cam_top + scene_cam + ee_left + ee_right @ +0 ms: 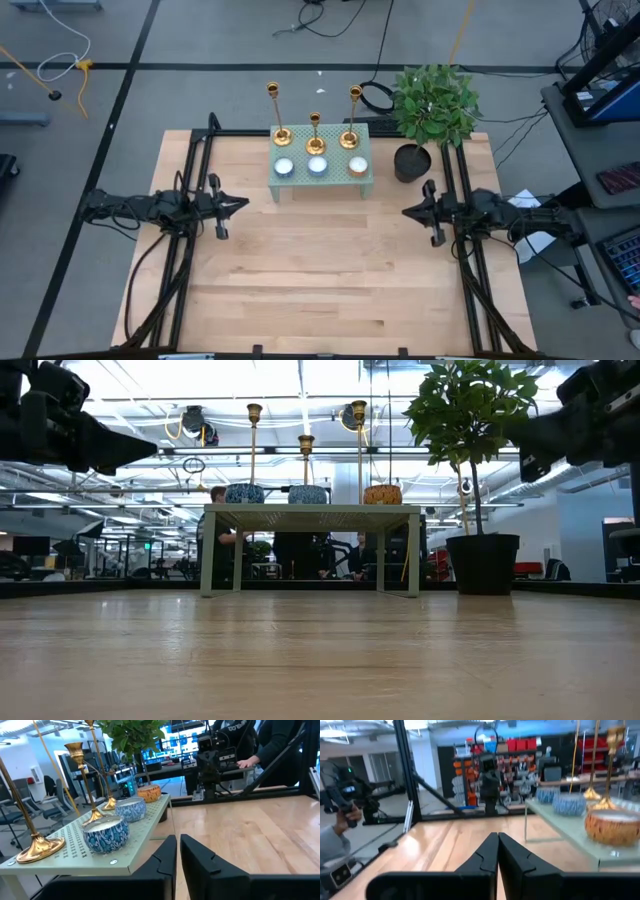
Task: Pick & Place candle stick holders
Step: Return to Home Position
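Three gold candle stick holders stand upright by their round bases in a row along the far edge of a small pale green perforated stand: left holder, shorter middle holder, right holder. They also show in the low view and the left wrist view. My left gripper is shut and empty, left of the stand above the table. My right gripper is shut and empty, right of the stand.
Three candle cups sit on the stand in front of the holders: two blue-white and one orange. A potted green plant stands right of the stand. Bare wooden table lies near. People show beyond the table.
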Tool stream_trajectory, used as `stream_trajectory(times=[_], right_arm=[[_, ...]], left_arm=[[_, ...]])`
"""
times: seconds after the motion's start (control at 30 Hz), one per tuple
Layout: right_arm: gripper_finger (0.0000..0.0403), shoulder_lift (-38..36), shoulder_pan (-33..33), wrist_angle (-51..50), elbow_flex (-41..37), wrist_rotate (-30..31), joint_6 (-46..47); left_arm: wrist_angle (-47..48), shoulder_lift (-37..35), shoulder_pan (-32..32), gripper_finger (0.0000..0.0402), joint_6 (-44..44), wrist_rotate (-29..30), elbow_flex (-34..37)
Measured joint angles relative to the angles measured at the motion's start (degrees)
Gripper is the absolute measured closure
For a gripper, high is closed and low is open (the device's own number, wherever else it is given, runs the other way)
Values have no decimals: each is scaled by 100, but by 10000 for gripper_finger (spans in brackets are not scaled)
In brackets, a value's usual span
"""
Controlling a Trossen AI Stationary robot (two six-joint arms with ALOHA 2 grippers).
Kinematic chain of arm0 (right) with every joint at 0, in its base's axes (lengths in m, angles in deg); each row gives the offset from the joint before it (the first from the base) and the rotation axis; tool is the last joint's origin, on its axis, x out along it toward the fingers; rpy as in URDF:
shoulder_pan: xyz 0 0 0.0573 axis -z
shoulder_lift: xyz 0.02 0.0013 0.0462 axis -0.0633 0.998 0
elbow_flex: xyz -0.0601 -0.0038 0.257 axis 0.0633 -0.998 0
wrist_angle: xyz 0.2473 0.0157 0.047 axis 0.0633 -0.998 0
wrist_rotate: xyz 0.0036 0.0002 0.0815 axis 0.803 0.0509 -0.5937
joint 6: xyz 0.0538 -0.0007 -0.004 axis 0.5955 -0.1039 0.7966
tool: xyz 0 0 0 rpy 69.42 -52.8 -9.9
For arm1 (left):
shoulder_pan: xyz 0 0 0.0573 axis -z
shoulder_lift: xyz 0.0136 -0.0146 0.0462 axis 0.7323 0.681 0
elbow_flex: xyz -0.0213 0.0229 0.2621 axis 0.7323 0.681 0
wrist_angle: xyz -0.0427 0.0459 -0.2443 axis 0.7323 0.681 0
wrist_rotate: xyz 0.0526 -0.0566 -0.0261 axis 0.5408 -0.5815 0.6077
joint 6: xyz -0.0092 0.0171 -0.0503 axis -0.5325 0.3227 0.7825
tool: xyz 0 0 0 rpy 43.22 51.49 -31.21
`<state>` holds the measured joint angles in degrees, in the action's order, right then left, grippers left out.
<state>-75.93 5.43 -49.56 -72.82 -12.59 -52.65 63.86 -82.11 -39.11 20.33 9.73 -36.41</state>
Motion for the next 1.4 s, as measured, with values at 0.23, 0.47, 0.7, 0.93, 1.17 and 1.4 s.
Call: stream_trajectory(times=[0.23,0.47,0.7,0.93,1.17,1.4], right_arm=[[401,8,-2,-465,-5,9,336],[399,44,-2,-469,-10,3,389],[399,42,-2,-469,-12,-3,389],[399,42,-2,-469,-12,-5,389],[399,42,-2,-469,-12,-8,389],[398,42,-4,-469,-14,-8,391]], left_arm=[[6,0,0,383,159,1,0],[-16,0,0,398,195,4,2],[-24,0,0,371,190,2,4],[-26,0,0,360,188,2,4],[-29,0,0,360,197,5,4],[-29,0,0,360,203,5,4]])
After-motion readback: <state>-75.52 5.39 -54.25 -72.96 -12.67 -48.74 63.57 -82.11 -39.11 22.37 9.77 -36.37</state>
